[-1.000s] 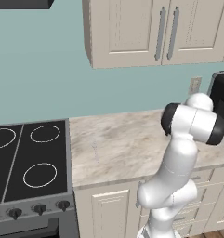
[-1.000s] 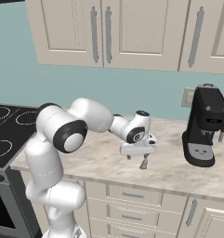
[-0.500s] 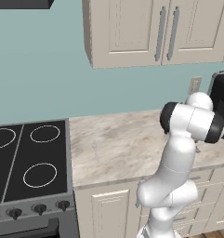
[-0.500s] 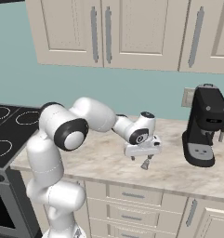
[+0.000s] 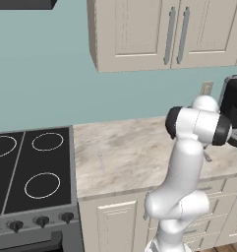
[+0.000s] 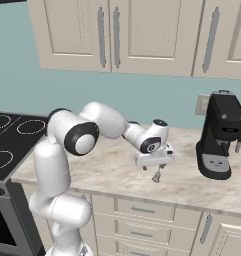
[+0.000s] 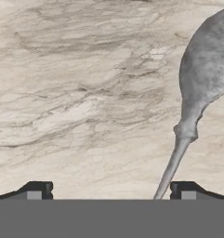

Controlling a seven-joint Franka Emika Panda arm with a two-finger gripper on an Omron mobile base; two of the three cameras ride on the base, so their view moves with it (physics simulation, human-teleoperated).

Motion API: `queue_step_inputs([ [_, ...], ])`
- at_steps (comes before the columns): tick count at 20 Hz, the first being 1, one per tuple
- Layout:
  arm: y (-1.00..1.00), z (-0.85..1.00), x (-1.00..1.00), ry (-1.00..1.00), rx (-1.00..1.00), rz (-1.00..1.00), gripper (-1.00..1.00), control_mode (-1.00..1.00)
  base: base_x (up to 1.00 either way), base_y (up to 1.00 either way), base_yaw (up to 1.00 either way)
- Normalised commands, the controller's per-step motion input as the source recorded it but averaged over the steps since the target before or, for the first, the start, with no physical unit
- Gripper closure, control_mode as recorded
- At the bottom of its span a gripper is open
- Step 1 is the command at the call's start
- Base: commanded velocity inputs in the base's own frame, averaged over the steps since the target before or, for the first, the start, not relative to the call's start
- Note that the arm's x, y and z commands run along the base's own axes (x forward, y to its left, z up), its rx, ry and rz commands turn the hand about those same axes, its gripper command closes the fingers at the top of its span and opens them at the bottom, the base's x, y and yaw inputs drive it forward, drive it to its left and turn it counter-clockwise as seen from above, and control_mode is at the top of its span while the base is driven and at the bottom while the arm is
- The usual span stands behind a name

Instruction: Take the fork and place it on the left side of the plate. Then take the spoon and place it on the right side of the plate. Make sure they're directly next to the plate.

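In the hand view the spoon lies on the marbled counter. It is grey, with its oval bowl at the upper right and its thin handle running down to the lower middle. My gripper hangs open just above it. The handle passes between the fingertips, close to the right one, and nothing is gripped. From the right base view the gripper points down, low over the counter, left of the coffee machine. The fork and the plate are out of view.
A black coffee machine stands on the counter at the right, close to the hand. A black stove adjoins the counter on the left. Wall cabinets hang above. The counter's front edge runs just below the gripper.
The gripper has drifted slightly right and sunk lower toward the counter. Its jaws have stayed open.
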Motion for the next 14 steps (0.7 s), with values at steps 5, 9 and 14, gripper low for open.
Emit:
queue_step_inputs([
  [5, -0.17, -0.12, 0.28, -0.02, 0.05, 0.05, -1.00, -1.00, 0.00, 0.00, 0.00],
  [9, -0.15, -0.14, 0.15, -0.04, 0.02, 0.02, -1.00, -1.00, 0.00, 0.00, 0.00],
  [14, 0.01, -0.43, 0.13, 0.00, 0.00, 0.02, -1.00, -1.00, 0.00, 0.00, 0.00],
])
